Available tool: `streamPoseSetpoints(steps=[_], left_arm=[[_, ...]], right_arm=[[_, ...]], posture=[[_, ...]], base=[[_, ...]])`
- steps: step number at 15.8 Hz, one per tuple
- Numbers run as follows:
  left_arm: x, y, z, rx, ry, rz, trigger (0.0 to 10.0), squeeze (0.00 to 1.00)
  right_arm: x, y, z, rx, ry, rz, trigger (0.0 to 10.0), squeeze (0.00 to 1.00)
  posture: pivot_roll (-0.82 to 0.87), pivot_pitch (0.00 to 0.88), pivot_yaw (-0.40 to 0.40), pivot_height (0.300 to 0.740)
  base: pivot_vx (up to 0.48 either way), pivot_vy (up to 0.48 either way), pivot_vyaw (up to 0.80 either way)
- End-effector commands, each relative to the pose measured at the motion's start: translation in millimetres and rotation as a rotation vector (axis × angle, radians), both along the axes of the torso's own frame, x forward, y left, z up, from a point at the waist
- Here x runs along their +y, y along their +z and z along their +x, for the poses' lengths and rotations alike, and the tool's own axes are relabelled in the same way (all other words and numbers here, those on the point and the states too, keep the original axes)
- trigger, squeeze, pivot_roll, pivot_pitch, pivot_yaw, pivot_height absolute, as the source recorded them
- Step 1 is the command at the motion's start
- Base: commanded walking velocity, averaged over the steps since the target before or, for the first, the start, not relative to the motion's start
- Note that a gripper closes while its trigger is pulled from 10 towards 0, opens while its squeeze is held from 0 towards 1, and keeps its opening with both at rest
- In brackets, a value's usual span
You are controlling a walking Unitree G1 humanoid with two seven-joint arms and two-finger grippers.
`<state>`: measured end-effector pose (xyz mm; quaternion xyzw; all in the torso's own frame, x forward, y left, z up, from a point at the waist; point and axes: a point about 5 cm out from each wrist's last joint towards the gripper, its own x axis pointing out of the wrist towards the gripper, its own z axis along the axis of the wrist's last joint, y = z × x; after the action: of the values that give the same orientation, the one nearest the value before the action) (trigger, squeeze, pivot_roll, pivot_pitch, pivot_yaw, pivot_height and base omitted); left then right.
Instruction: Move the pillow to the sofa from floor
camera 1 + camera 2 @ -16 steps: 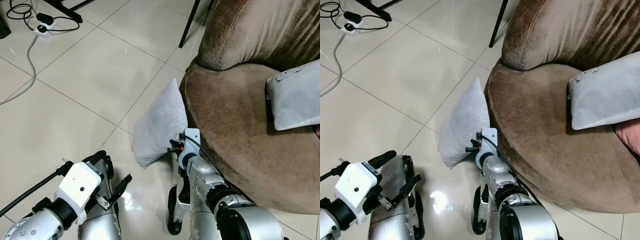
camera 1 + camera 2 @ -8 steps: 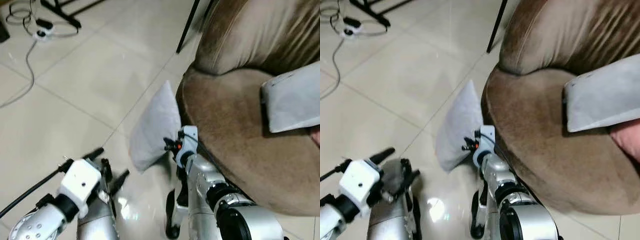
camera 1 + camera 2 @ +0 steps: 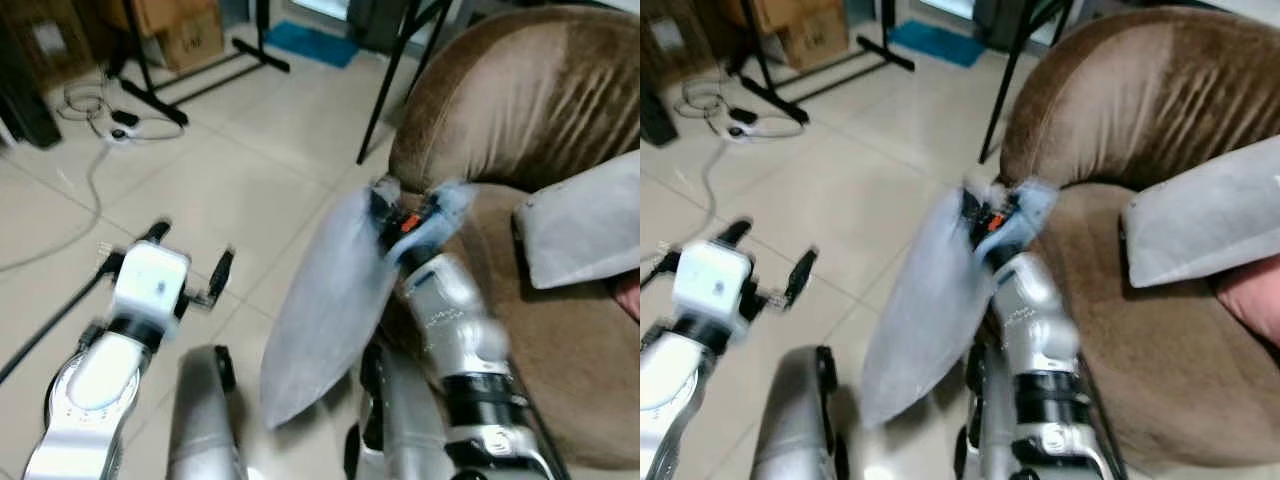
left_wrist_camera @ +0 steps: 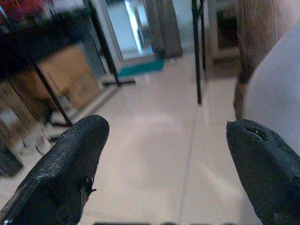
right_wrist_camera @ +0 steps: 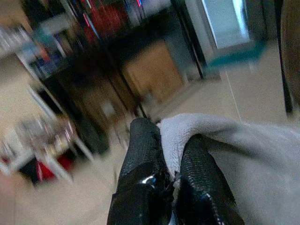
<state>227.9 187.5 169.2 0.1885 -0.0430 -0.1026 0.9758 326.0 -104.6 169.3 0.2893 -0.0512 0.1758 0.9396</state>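
A pale grey pillow (image 3: 330,300) hangs off the floor, held by its top corner, blurred with motion. My right gripper (image 3: 385,215) is shut on that corner, just in front of the brown sofa (image 3: 510,110). In the right wrist view the two black fingers (image 5: 145,164) pinch the pillow cloth (image 5: 234,154) between them. My left gripper (image 3: 190,265) is raised at the left, open and holding nothing; in the left wrist view its fingers (image 4: 70,164) stand wide apart, with the pillow (image 4: 276,93) off to one side.
A second grey pillow (image 3: 585,225) lies on the sofa seat at the right, with something pink (image 3: 1250,295) beside it. Cables and a power strip (image 3: 115,130) lie on the tiled floor at the far left, near black stand legs (image 3: 210,75) and cardboard boxes (image 3: 180,30).
The right gripper has lifted the pillow off the floor, up toward the sofa's edge. The left arm has risen too. The camera has tilted upward, showing more of the room.
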Motion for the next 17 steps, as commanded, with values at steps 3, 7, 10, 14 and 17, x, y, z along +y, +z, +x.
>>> streamPoseSetpoints(steps=[3, 7, 10, 14, 17], left_arm=[[-8.3, 4, 12.9, -0.041, -0.027, -0.002, 10.0, 0.0], [-12.3, 11, 14.1, -0.087, 0.01, 0.01, 10.0, 0.0], [-12.6, 12, 16.5, -0.104, 0.019, 0.008, 10.0, 0.0], [-17.3, 9, 20.8, -0.105, 0.031, 0.006, 10.0, 0.0], [-12.9, 10, 22.7, -0.113, 0.051, 0.011, 10.0, 0.0]], right_arm=[[-51.5, 96, -6.1, -0.294, -0.102, -0.005, 0.0, 0.0], [-55.6, 114, -11.5, -0.298, -0.251, -0.065, 10.0, 0.0], [-45.8, 105, -10.1, -0.281, -0.244, -0.18, 10.0, 0.0], [-38.0, 58, -2.9, -0.103, -0.285, -0.302, 10.0, 0.0], [-30.9, 61, -0.2, -0.118, -0.257, -0.305, 10.0, 0.0]], posture=[[0.06, 0.0, -0.084, 0.508], [0.08, 0.0, -0.125, 0.508], [0.07, 0.0, -0.122, 0.523], [0.08, 0.0, -0.136, 0.558], [0.08, 0.0, -0.142, 0.588]], base=[[0.0, 0.0, 0.0], [0.0, 0.0, 0.0], [0.0, 0.0, 0.0], [0.0, 0.0, 0.0], [0.0, 0.0, 0.0]])
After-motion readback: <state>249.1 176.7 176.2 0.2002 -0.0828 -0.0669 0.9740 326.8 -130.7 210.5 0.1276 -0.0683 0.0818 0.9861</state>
